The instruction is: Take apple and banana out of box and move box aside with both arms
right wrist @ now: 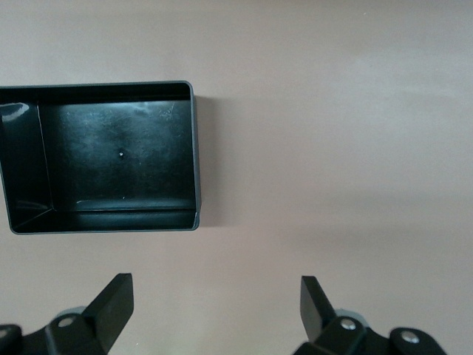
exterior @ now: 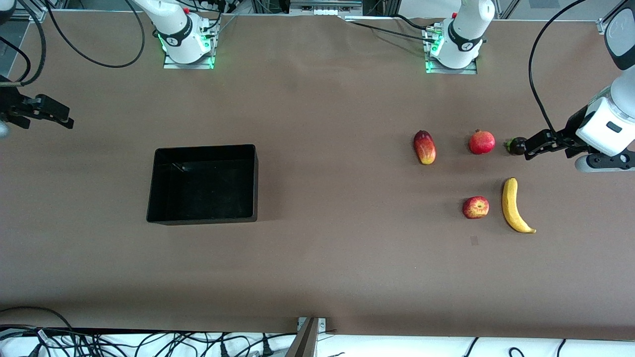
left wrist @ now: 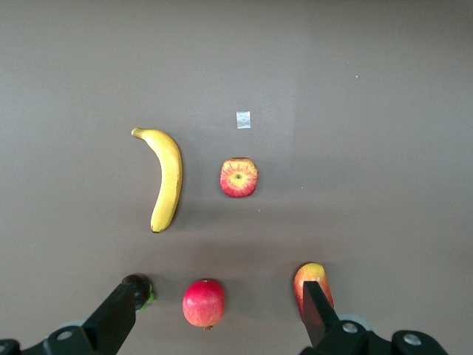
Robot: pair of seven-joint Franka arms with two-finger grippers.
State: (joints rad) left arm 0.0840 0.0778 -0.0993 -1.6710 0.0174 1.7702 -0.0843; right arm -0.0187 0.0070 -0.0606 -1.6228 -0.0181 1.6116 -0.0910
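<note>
my left gripper (exterior: pixel 531 147) hangs at frame right, fingers apart, above the banana (exterior: pixel 514 206) and apple (exterior: pixel 476 207). my right gripper (right wrist: pixel 214 307), fingers apart, waits at frame left; black bin (exterior: pixel 250 186) centre-left on the table (exterior: pixel 337 267).

Brown table (exterior: pixel 317 277), carrying black box (exterior: pixel 203 184) toward right arm's end; toward left arm's end, apple (exterior: pixel 476 207), banana (exterior: pixel 514 206), pomegranate (exterior: pixel 481 142), mango (exterior: pixel 424 147), dark mangosteen (exterior: pixel 517 146).

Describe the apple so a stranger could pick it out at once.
Find the cluster of fruits toward the left arm's end of the table. The apple lies beside the banana, in the row nearer the front camera. It is small, round, red with yellow patches.
</note>
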